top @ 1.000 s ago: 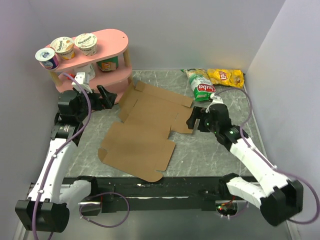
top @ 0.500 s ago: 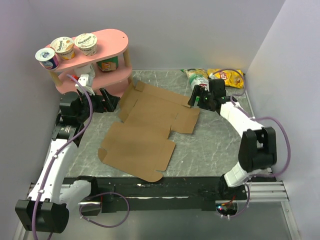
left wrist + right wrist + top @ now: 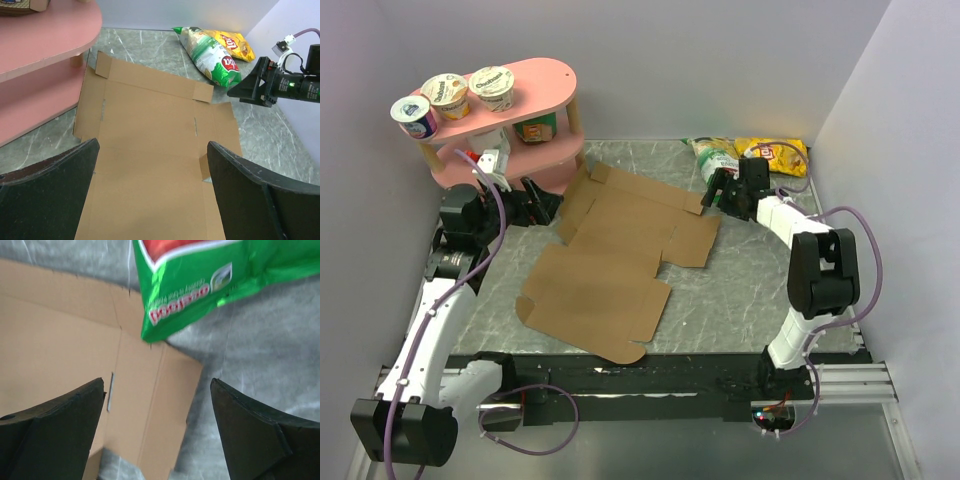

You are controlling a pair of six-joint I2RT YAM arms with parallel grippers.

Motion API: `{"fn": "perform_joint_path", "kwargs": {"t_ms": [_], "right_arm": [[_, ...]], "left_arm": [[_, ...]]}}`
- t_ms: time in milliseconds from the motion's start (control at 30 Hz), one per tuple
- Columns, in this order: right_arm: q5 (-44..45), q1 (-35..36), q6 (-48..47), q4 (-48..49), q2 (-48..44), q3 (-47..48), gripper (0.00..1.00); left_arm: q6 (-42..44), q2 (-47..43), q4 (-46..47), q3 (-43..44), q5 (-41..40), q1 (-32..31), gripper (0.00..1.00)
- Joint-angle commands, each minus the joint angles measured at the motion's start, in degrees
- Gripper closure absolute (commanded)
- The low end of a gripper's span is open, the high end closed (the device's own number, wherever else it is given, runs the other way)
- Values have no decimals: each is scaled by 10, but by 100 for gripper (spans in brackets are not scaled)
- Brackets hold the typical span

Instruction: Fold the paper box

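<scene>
With the paper box (image 3: 620, 250) lying flat on the table (image 3: 750, 290) and both jaws open and empty, we should slip the right jaws under its far-right flap, clear of the green bag (image 3: 200, 275).

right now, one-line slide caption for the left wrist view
Open left gripper above the flat, unfolded paper box, with a green chip bag and the right gripper near its far corner.
</scene>
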Motion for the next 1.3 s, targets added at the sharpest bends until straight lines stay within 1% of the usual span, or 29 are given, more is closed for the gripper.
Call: {"fn": "perform_joint_path", "kwargs": {"t_ms": [0,133,200,367,500,733,833,900,1100,1267], "right_arm": [[-23,-11,27,74,33,19,8],[-36,-9,39,89,60,34,15],[-38,-9,41,111,68,31,16],[-42,1,40,129,92,37,21],[-6,23,30,128,113,53,21],[34,42,58,126,143,75,21],[21,44,66,128,155,87,20],[2,45,73,161,161,85,20],[-18,44,83,199,161,73,21],[-27,44,80,205,168,82,32]], "left_arm": [[-5,-2,25,1,16,-2,4],[-5,1,25,2,26,-2,4],[-6,0,25,1,27,-2,4],[-6,4,25,2,29,-2,4],[-8,9,23,3,35,-2,4],[-10,13,25,4,45,-3,4],[-10,15,25,4,45,-2,4],[-12,15,25,4,45,-2,4],[-13,17,23,3,45,-2,4],[-15,19,20,5,44,-2,4]]}}
